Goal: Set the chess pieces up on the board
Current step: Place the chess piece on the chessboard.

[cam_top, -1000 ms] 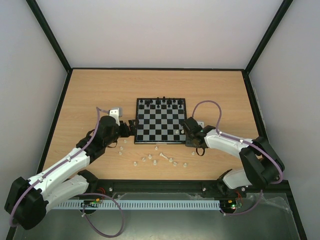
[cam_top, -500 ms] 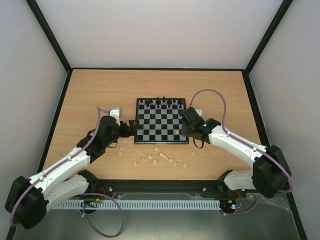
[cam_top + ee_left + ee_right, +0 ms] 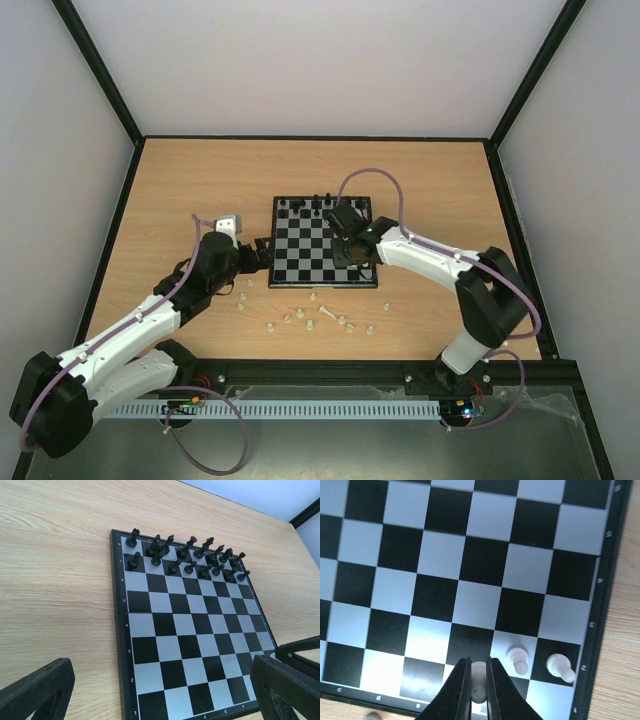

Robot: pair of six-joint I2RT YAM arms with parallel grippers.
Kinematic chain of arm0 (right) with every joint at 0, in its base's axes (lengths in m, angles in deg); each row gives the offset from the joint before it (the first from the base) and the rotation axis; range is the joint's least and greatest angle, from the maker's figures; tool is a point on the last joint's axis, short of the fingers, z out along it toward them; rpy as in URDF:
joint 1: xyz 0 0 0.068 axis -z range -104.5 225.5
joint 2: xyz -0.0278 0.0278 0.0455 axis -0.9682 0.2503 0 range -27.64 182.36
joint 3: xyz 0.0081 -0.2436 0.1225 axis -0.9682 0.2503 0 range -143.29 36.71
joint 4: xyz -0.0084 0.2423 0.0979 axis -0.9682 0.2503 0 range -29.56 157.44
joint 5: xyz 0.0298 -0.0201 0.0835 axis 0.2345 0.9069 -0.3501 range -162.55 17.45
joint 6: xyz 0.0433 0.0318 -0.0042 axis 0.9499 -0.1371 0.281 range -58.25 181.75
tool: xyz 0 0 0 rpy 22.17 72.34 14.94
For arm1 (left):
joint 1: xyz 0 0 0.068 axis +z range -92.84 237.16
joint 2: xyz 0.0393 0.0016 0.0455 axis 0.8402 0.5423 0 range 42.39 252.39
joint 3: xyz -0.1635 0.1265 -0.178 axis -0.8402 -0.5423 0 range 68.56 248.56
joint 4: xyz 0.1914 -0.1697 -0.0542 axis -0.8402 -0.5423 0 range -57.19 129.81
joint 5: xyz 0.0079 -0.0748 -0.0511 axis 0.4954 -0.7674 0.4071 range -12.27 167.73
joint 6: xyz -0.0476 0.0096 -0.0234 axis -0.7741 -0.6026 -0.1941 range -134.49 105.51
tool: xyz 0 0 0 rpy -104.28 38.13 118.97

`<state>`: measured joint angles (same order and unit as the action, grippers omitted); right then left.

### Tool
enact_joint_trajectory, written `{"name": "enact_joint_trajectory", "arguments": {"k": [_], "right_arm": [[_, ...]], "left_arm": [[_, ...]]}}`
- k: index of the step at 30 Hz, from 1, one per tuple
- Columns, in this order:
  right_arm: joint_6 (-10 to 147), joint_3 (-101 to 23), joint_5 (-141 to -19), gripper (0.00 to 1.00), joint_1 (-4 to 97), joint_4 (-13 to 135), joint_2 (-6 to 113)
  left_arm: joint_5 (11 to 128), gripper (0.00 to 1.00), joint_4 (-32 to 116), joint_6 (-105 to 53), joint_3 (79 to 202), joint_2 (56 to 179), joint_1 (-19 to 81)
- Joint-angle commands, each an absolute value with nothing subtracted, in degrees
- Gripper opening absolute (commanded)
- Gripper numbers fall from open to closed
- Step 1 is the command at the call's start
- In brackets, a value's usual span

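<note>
The board (image 3: 322, 243) lies mid-table, with black pieces (image 3: 318, 206) along its far rows. My right gripper (image 3: 347, 250) hangs over the board's near right part. In the right wrist view it (image 3: 479, 677) is shut on a whitish piece (image 3: 479, 686) held above the near rows. Two whitish pieces (image 3: 518, 658) (image 3: 560, 666) stand on second-row squares by the board's right edge. Several whitish pieces (image 3: 325, 316) lie on the table in front of the board. My left gripper (image 3: 262, 252) is open and empty at the board's left edge; the board also shows in the left wrist view (image 3: 190, 630).
Black frame rails (image 3: 100, 240) border the wooden table on the left, back and right. A lilac cable (image 3: 375, 175) arcs over the board's far right corner. The black pieces (image 3: 190, 555) fill the two far rows.
My right arm has swung from the board's right edge leftward and farther in, over the board, with the gripper still shut. The left arm has not moved.
</note>
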<state>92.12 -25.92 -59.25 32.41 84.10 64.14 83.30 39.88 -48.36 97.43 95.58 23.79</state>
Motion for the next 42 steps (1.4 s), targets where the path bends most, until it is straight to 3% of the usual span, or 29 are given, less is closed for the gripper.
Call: {"name": "enact_joint_trajectory", "arguments": {"k": [1, 14, 27, 42], "right_arm": [[89.94, -28.36, -61.62, 0.05, 31.87, 85.95, 68.65], [89.00, -30.21, -62.66, 0.07, 31.48, 84.85, 74.77], [88.91, -30.15, -62.22, 0.20, 31.51, 84.32, 74.29], [94.36, -18.50, -57.19, 0.31, 29.76, 87.94, 55.43]], "left_arm": [[86.22, 0.99, 38.35, -48.90, 97.60, 95.46, 23.73], [86.52, 0.99, 38.31, -48.71, 97.89, 96.38, 23.70], [86.52, 0.99, 38.34, -48.57, 97.94, 96.28, 23.69], [86.08, 0.99, 38.31, -48.67, 97.92, 96.15, 23.75]]}}
